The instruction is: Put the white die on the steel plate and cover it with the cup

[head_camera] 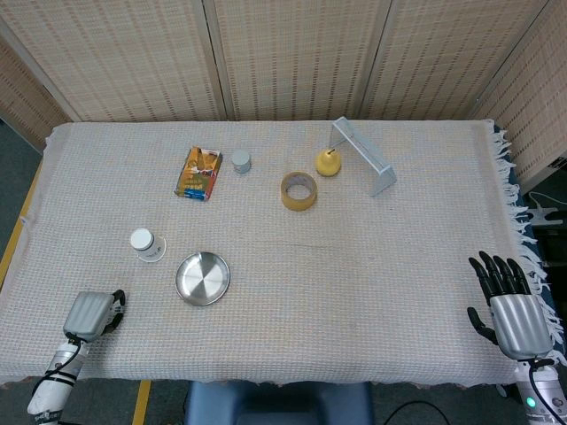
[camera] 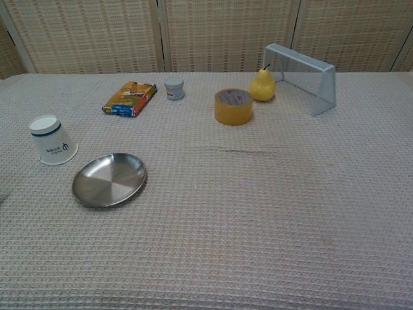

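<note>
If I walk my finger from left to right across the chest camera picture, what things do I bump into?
Upside-down paper cup → steel plate → orange packet → small jar → yellow tape roll → pear → little metal goal frame.

No text can be read; the cup (camera: 52,141) at left carries a small dark mark, too small to make out; the orange packet (camera: 130,98) at upper left has blurred print.
</note>
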### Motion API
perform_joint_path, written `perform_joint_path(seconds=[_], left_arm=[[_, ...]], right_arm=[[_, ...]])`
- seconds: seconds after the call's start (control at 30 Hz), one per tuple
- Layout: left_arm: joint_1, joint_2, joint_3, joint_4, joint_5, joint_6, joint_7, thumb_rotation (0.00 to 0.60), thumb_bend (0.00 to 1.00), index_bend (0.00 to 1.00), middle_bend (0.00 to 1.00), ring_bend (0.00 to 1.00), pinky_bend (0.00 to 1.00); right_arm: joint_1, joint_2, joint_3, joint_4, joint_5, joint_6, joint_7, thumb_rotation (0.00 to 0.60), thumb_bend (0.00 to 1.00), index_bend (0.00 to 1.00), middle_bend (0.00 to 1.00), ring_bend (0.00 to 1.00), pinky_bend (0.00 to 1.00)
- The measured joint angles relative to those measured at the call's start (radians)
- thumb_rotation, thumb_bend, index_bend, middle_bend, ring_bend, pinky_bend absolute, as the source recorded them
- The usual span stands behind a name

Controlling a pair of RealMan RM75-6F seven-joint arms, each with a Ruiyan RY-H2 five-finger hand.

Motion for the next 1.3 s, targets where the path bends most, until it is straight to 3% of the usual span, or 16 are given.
perform_joint_path(seconds=[0.37, 0.73, 1.17, 1.3], left_arm=[[-0.036, 0.029, -0.031, -0.094, 0.056, 0.062, -0.036, 0.600, 0.36, 0.54, 1.00, 0.93, 0.97], [-0.203, 0.007, -0.112, -0.213, 0.033, -0.089, 0.072, 0.600, 0.36, 0.53, 1.00, 0.93, 0.97], [-0.298, -0.111, -0.133, -0.161, -0.041, -0.184, 0.190, 0.600, 0.36, 0.49, 1.00, 0.93, 0.97], [-0.304, -0.120, -0.128, -0.144, -0.057, -0.186, 0.203, 0.600, 0.36, 0.36, 1.00, 0.93, 0.97]], right_arm=[[0.005, -0.002, -0.004, 0.002, -0.007, -0.009, 0.002, 0.600, 0.26, 0.00, 0.00, 0.00, 0.00], [0.006, 0.000, -0.003, 0.002, -0.001, -0.013, 0.007, 0.600, 0.26, 0.00, 0.00, 0.00, 0.00], [0.013, 0.001, 0.002, 0.007, 0.017, -0.029, 0.012, 0.600, 0.26, 0.00, 0.00, 0.00, 0.00], [0.013, 0.003, 0.002, 0.007, 0.019, -0.029, 0.015, 0.600, 0.26, 0.00, 0.00, 0.00, 0.00]])
